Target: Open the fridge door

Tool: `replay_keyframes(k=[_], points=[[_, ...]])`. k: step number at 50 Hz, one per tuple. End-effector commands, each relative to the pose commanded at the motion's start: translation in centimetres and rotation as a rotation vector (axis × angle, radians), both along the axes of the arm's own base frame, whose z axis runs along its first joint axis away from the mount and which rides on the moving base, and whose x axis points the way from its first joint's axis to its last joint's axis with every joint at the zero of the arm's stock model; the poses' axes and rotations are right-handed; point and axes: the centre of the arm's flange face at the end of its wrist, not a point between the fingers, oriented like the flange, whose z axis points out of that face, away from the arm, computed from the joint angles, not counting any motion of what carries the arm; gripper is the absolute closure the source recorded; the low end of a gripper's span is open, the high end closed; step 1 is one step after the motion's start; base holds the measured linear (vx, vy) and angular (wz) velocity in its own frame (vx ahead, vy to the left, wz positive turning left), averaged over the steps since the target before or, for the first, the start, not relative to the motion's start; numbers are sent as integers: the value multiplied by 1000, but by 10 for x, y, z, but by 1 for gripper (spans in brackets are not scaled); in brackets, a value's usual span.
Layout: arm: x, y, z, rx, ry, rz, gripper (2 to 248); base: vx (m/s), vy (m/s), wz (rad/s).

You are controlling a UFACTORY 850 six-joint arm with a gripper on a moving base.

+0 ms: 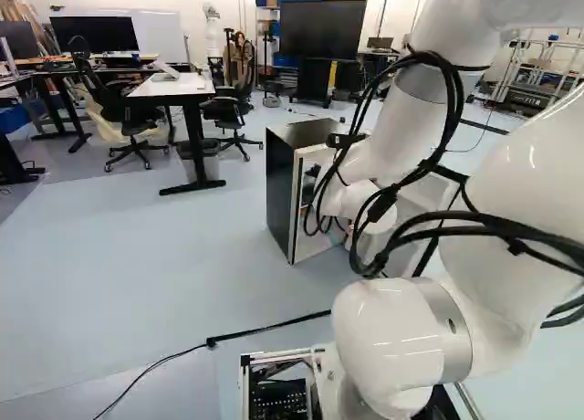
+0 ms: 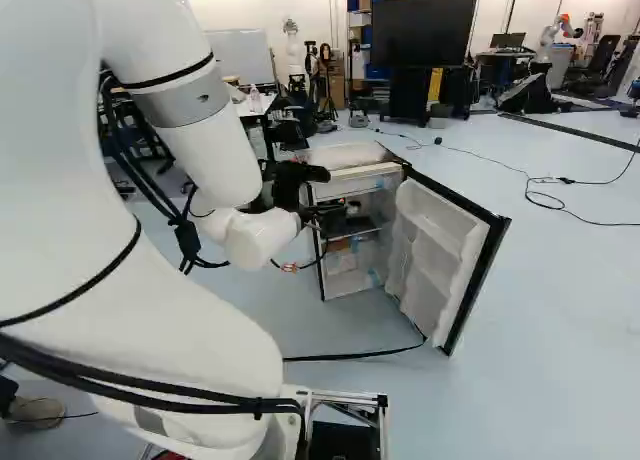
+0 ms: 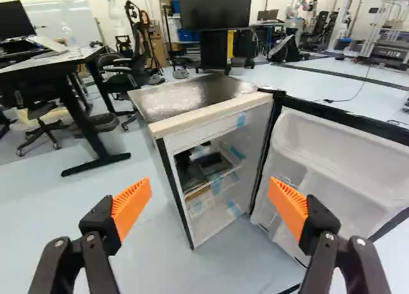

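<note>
Wrist view puts the open front of the small fridge (image 3: 201, 102) ahead of the gripper (image 3: 211, 188), whose 2 orange pads (image 3: 132, 208) stand wide apart with nothing held between them. The fridge stands on the floor (image 1: 137, 256), ahead of the base and well short of the floor's far edge along the wall. Its door (image 2: 435, 245) hangs wide open from 1 upright side, inner face showing, so the task looks all but done. I'd judge the door a stiff, fairly light panel that swings easily now the seal is free; the pale liner is probably smooth and slippery, and its moulded shelves could crack if squeezed. For any further opening, the dark free edge (image 2: 478, 286), far from the hinge, is the best place to grip, or to push outward from inside. Pulling hard near the hinge could drag or twist the whole fridge instead.
</note>
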Motion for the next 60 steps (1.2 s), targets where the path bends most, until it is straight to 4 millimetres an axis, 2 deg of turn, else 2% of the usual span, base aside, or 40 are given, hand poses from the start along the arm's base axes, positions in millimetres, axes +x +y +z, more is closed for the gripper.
replay_keyframes(k=[30, 60], points=[[-32, 20, 1, -24, 36, 133, 3, 0, 0, 0], [-39, 25, 1, -32, 44, 162, 3, 0, 0, 0]])
